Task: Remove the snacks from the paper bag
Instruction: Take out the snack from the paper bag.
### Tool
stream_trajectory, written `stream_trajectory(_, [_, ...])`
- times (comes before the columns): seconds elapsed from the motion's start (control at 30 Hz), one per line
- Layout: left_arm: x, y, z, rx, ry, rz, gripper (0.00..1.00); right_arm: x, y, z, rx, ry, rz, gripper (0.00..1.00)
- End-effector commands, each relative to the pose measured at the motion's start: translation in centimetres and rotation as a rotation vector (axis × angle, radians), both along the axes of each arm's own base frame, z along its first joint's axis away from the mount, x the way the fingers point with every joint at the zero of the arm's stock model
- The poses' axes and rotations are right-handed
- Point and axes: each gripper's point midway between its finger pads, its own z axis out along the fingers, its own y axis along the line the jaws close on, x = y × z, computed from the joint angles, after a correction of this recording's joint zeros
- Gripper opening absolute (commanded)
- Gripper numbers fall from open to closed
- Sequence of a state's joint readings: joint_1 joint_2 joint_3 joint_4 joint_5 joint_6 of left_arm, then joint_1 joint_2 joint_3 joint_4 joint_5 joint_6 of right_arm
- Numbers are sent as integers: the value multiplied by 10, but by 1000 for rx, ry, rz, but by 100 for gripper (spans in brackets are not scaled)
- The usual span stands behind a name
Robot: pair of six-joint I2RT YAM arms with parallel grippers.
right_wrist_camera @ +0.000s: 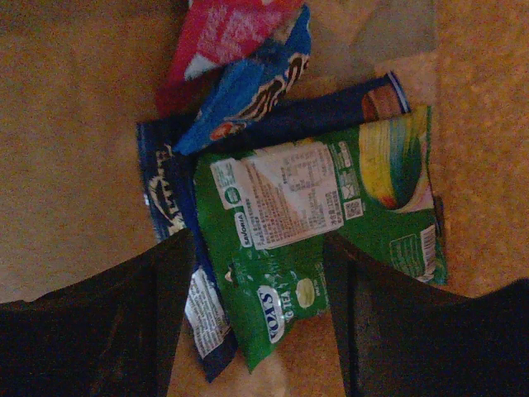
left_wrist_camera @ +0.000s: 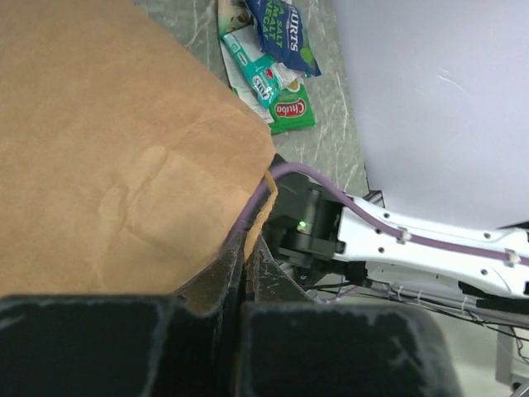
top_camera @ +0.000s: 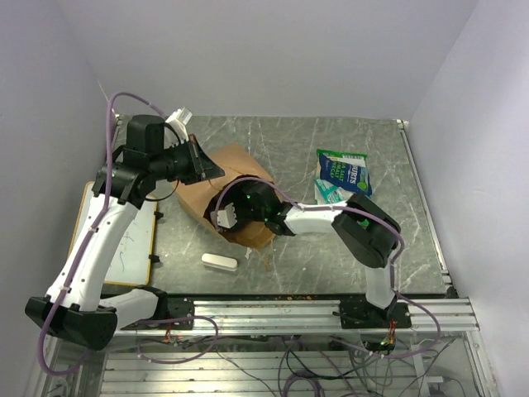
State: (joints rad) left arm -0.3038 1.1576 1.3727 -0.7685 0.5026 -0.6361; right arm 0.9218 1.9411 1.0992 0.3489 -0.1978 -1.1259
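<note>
The brown paper bag [top_camera: 221, 175] lies on its side on the grey table, mouth toward the right arm. My left gripper [left_wrist_camera: 242, 248] is shut on the bag's upper rim [left_wrist_camera: 258, 217] and holds it up. My right gripper [right_wrist_camera: 260, 265] is inside the bag and open, with one finger [right_wrist_camera: 140, 322] on each side of the lower end of a green snack packet [right_wrist_camera: 306, 215]. Under that packet lies a dark blue packet [right_wrist_camera: 169, 198]; a lighter blue one [right_wrist_camera: 248, 87] and a red one [right_wrist_camera: 219, 33] lie beyond it. Other snacks [top_camera: 343, 171] lie outside on the table to the right.
A small white oblong block [top_camera: 219, 262] lies near the front edge by the bag. A white board with a wooden frame [top_camera: 136, 236] sits at the left under my left arm. The right arm [left_wrist_camera: 430, 248] stretches across to the bag's mouth.
</note>
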Motion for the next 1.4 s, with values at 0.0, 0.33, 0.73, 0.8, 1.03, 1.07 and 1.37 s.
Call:
stream_trajectory(0.0, [-2,1,10,51,-69,-75,7,36,2,4,-10,-102,-33,64])
stream_trajectory(0.33, [-5,-2,14,79,-106,-156,7,77,7,-37,-46,-88,-46,72])
stream_trajectory(0.73, [0,8,18,120,-116,-98,7,101,1,-36,28,-24,-135,25])
stream_trajectory(0.8, [1,10,19,124,-118,-73,7,104,1,-28,52,-15,-152,11])
stream_trajectory(1.03, [5,20,10,134,-81,25,7,89,-3,4,129,59,-155,0])
stream_trajectory(1.07, [6,21,9,132,-74,36,7,84,-4,8,146,75,-155,0])
stream_trajectory(1.37, [7,19,2,58,-41,91,7,10,-18,34,254,210,-102,0])
